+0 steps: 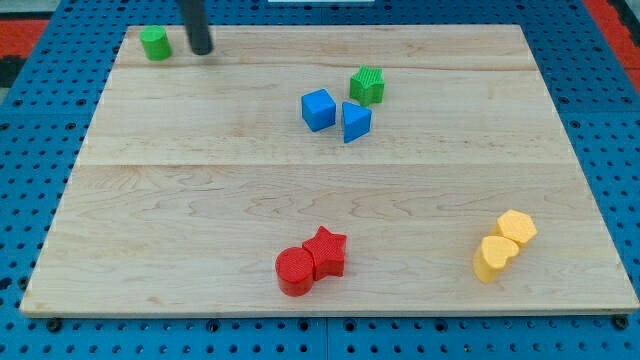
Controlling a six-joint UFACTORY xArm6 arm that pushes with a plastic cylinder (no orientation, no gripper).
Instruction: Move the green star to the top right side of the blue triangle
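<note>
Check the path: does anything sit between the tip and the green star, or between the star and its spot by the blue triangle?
Nothing visible does. My tip is at the view's top left beside the green cylinder; bare board runs to the green star, already at the blue triangle's top right.

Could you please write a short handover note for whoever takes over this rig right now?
My tip sits near the view's top left, just right of the green cylinder, touching no block.
The green star lies just above and right of the blue triangle, very close to it; the blue cube is at the triangle's left.
Done: the star appears already placed at the triangle's top right.
Left: probably nothing but confirming placement.
Red and yellow pairs near the view's bottom are uninvolved.
</note>
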